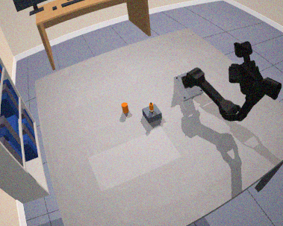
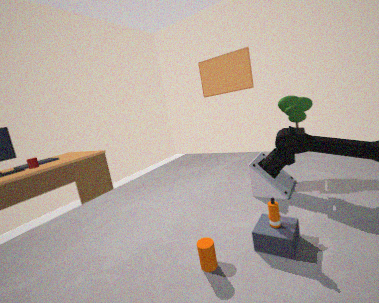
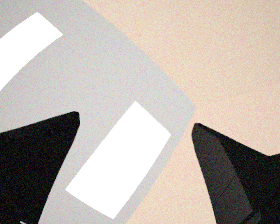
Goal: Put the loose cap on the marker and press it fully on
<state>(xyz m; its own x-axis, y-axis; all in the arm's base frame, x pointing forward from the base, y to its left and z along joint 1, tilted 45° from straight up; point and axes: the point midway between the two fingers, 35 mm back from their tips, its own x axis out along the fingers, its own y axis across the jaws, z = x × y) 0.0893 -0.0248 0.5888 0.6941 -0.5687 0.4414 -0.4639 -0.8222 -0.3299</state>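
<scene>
The holder block (image 1: 151,115) (image 2: 275,239) is dark grey and sits on the table. The marker (image 1: 151,107) (image 2: 273,214) stands upright in it, orange with a white band low down and its dark tip bare at the top. The cap (image 1: 125,108) (image 2: 207,255), an orange cylinder, stands upright on the table, to the left of the block in the top and exterior views and apart from it. My gripper (image 1: 254,80) (image 3: 136,123) is open and empty, raised at the right, far from cap and marker. The exterior view does not show it. The wrist view shows neither cap nor marker.
The arm's base plate (image 1: 179,90) (image 2: 262,185) is behind the block. A paler rectangle (image 1: 134,163) lies on the table in front of it. A shelf unit (image 1: 13,178) stands at the left, and a wooden desk (image 1: 137,16) (image 2: 94,171) stands beyond the table.
</scene>
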